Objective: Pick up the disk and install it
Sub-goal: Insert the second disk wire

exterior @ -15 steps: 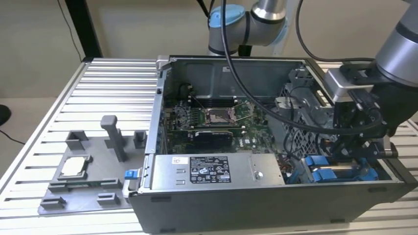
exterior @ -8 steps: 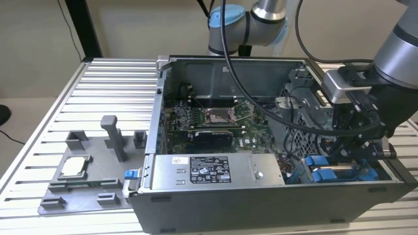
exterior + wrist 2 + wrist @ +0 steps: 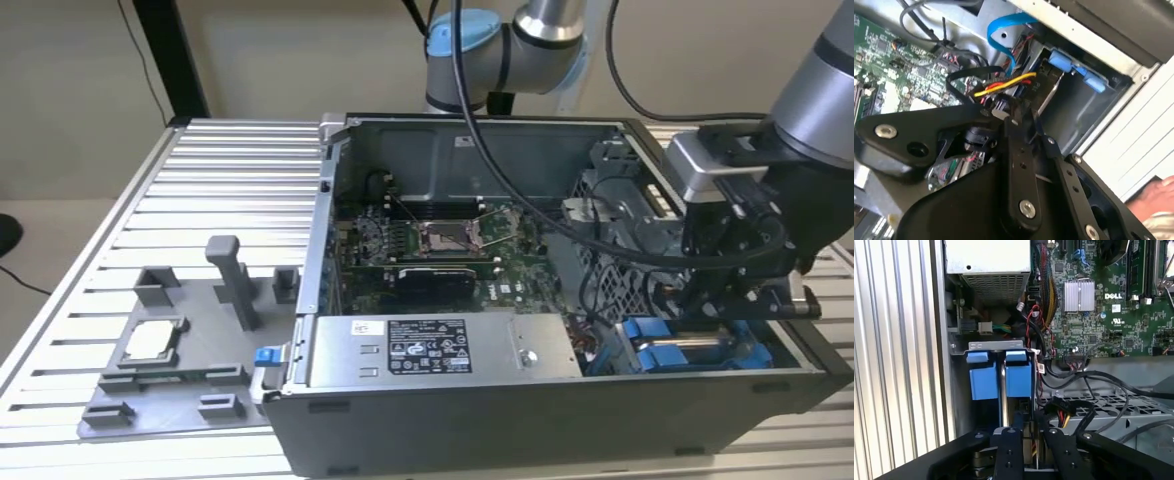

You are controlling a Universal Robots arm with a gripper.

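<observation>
One gripper (image 3: 727, 300) low inside case (image 3: 534, 400) over blue-bracketed disk (image 3: 1001, 375); finger state indiscernible.

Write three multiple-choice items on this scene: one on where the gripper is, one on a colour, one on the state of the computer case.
1. In the exterior view, the gripper is
A. over the grey tray on the table
B. low inside the case at the exterior view's right
C. above the processor socket

2. The plastic brackets in the drive bay are
A. red
B. green
C. blue

3. The computer case is
A. open, with the motherboard exposed
B. closed by a side panel
C. covered with a cloth

Answers:
1 B: the gripper reaches down beside the brackets.
2 C: both the exterior view and the first wrist view show them blue.
3 A: the case has no cover on top, and the motherboard lies in plain sight.
</observation>
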